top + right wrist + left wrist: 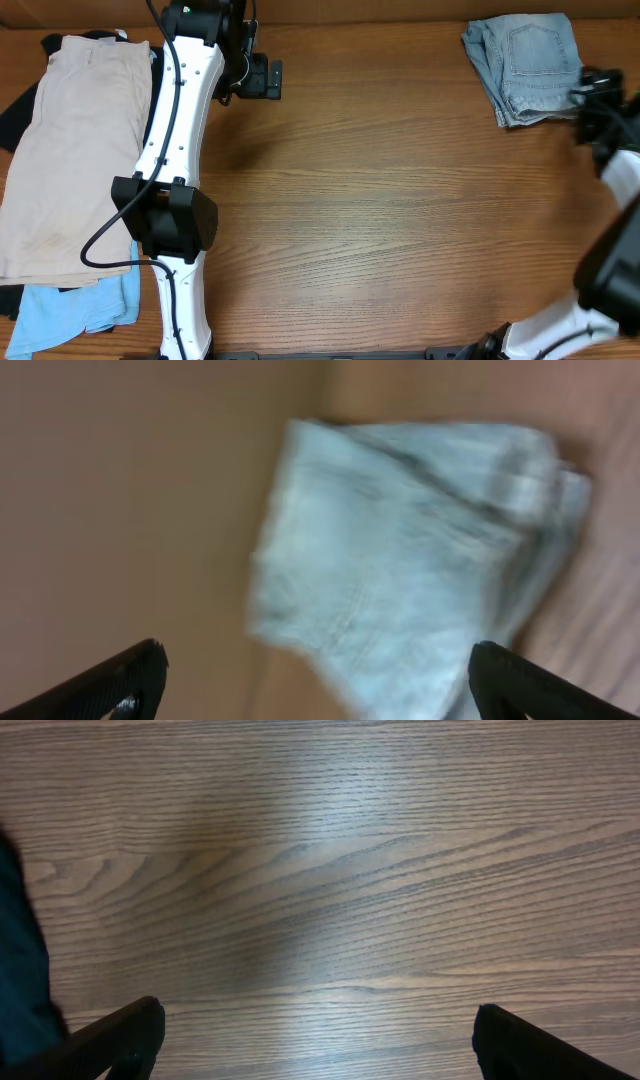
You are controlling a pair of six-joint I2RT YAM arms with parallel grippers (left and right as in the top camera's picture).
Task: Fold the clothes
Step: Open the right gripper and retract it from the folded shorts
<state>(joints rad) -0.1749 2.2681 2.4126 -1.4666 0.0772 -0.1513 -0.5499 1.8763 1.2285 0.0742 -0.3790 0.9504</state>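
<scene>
1. Far off to the left of the left claw (pixel 262 78), the tan shorts (pixel 70 150) are lying flat on top of a pile at the left edge of the table (pixel 350 220).
2. A dark cloth (pixel 15 110) is peeking out from under the tan shorts. A blue cloth (pixel 70 310) is sticking out at the near end of the pile.
3. The left arm (pixel 180 130) is reaching along the right side of that pile, toward the far edge of the table.
4. The left claw is hanging over bare wood near the far edge. In its own camera, its two fingers (pixel 130 1035) are spread wide apart. Nothing is sitting between them, so this claw is let go and gripping nothing. A bit of the dark cloth is showing just to its left.
5. The denim shorts (pixel 525 65) are lying well apart from the left claw, off to its right, in the far right corner of the table. They are folded into a small bundle, with a back pocket facing up.
6. The right claw (pixel 590 95) is sitting at the right edge of the denim shorts, just beside them. From above I cannot tell if it is touching them.
7. The right claw's own camera is blurry. The denim shorts are lying in front of the claw. Its fingers (pixel 520 680) are spread wide too, and they are gripping nothing.
</scene>
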